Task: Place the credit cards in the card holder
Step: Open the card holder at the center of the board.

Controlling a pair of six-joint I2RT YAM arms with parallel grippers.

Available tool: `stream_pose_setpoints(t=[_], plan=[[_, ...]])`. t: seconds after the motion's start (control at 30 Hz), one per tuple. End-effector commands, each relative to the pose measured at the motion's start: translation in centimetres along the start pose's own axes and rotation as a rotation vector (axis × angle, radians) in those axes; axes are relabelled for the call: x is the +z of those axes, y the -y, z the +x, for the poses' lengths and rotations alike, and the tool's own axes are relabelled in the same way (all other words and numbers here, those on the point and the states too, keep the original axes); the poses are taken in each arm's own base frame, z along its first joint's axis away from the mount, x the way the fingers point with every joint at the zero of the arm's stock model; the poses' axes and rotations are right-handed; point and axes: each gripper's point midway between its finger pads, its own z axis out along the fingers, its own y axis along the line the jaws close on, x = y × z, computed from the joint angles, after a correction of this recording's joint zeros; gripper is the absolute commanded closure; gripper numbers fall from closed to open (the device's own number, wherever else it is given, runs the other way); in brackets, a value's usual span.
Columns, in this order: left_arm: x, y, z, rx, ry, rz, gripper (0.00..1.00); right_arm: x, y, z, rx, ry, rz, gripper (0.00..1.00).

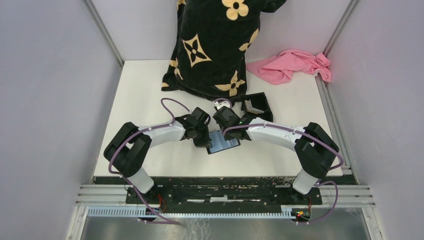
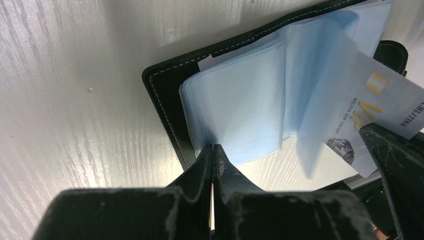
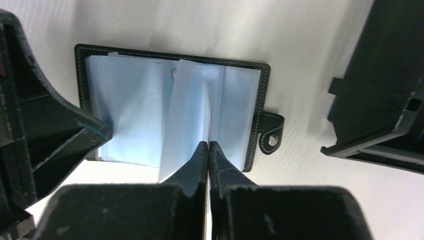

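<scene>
The card holder (image 1: 225, 144) lies open on the white table with its pale-blue sleeves fanned; it shows in the left wrist view (image 2: 165, 95) and in the right wrist view (image 3: 175, 53). My right gripper (image 3: 208, 144) is shut on the whitish-grey card (image 2: 390, 100), which has gold letters. The card stands edge-on among the middle sleeves. My left gripper (image 2: 213, 147) is shut, its tips resting on the near edge of the left sleeve stack; it also shows in the right wrist view (image 3: 102, 132). The blue card is out of view.
The larger black tray (image 1: 257, 106) sits just right of the holder, close to my right wrist (image 3: 380, 100). A black cloth with yellow flowers (image 1: 215, 45) hangs at the back. A pink cloth (image 1: 292, 65) lies at the back right.
</scene>
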Motion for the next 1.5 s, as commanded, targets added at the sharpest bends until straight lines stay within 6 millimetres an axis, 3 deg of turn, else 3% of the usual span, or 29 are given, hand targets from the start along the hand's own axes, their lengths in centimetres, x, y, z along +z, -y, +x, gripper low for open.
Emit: stream_pose_setpoints(t=[0.0, 0.2, 0.43, 0.6, 0.77, 1.0, 1.47], plan=[[1.3, -3.2, 0.5, 0.036, -0.001, -0.132, 0.97, -0.9, 2.0, -1.7, -0.025, 0.046, 0.1, 0.99], [1.3, -3.1, 0.6, 0.037, -0.003, -0.13, 0.97, -1.2, 3.8, -2.1, -0.004, 0.05, 0.15, 0.99], [1.2, -3.1, 0.6, 0.044, -0.001, -0.127, 0.97, -3.2, 5.9, -4.5, 0.034, 0.102, 0.196, 0.99], [1.1, -3.2, 0.6, 0.052, -0.002, -0.129, 0.97, -5.0, 4.8, -6.7, 0.052, 0.147, 0.119, 0.99], [1.2, -3.2, 0.6, 0.059, 0.0, -0.128, 0.97, -5.9, 1.8, -7.6, 0.097, 0.156, -0.047, 0.99], [1.2, -3.2, 0.7, 0.063, -0.003, -0.124, 0.97, -4.1, -1.4, -6.3, 0.236, 0.111, -0.274, 0.99], [1.1, -3.6, 0.9, 0.07, -0.008, -0.134, 0.97, -0.3, -2.5, -3.1, 0.419, 0.036, -0.504, 0.99]])
